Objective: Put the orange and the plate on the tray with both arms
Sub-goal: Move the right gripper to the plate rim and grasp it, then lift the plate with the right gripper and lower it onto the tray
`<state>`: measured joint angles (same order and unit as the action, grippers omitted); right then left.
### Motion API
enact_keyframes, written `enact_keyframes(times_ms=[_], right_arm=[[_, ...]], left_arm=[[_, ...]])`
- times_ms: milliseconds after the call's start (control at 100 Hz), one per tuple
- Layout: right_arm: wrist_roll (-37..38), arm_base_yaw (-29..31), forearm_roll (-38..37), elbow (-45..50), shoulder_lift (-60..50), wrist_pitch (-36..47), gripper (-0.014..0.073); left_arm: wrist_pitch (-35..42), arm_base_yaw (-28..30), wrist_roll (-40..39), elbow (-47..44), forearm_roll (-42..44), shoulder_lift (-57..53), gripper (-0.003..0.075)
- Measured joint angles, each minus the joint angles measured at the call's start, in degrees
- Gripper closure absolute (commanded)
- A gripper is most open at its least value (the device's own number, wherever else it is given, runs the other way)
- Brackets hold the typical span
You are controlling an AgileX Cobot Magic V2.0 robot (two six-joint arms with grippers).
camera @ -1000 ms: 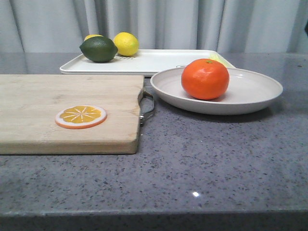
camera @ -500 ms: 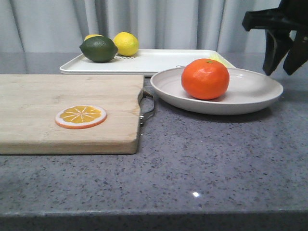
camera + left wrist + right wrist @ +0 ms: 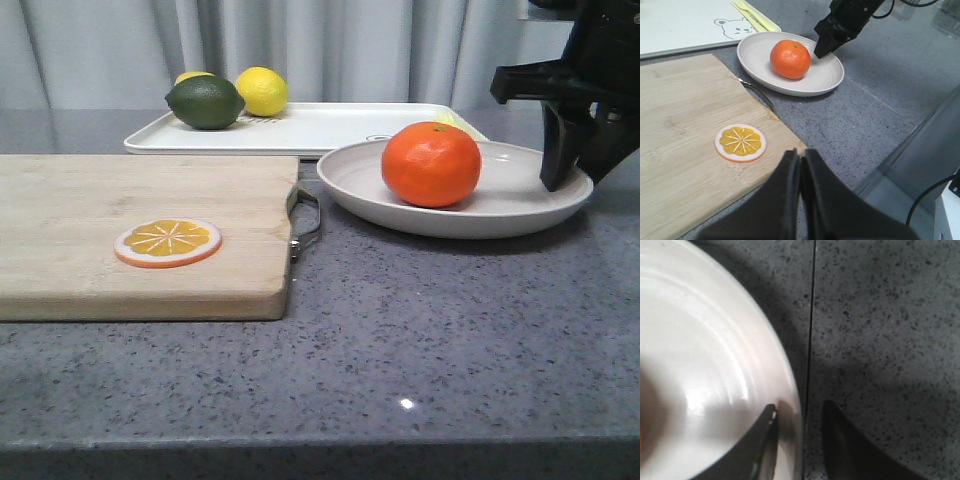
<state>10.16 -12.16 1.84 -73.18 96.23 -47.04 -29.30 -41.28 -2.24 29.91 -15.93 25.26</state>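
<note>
The orange (image 3: 431, 164) sits in the beige plate (image 3: 500, 205) on the grey counter, just in front of the white tray (image 3: 330, 125). My right gripper (image 3: 570, 180) is open and straddles the plate's right rim, one finger inside the dish and one outside. The right wrist view shows the rim (image 3: 792, 390) between the fingers of the right gripper (image 3: 799, 412) with gaps on both sides. My left gripper (image 3: 801, 155) is shut and empty, hovering over the near corner of the cutting board. Its view shows the orange (image 3: 790, 59), the plate (image 3: 825, 82) and the tray (image 3: 680, 25).
A wooden cutting board (image 3: 130, 230) with an orange slice (image 3: 168, 243) lies at the left, its metal handle near the plate. A lime (image 3: 205, 102) and a lemon (image 3: 262, 90) sit on the tray's far left end. A yellow fork (image 3: 755, 15) lies on the tray near the plate.
My right gripper came in from the upper right and lowered onto the plate's right rim. The plate and orange shifted slightly to the right.
</note>
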Motion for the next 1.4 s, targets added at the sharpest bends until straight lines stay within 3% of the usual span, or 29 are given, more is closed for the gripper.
enact_keyframes(times_ms=[510, 1090, 1400], right_arm=[[0.60, 0.00, 0.75, -0.44, 0.00, 0.98, 0.0661], [0.35, 0.00, 4.43, -5.05, -2.46, -2.84, 0.0660], [-2.03, 0.00, 10.83, -12.47, -2.95, -4.16, 0.0660]], left_arm=[[0.00, 0.00, 0.00, 0.00, 0.00, 0.00, 0.0741], [0.00, 0.00, 0.00, 0.00, 0.00, 0.00, 0.0741], [0.00, 0.00, 0.00, 0.00, -1.35, 0.00, 0.0740]])
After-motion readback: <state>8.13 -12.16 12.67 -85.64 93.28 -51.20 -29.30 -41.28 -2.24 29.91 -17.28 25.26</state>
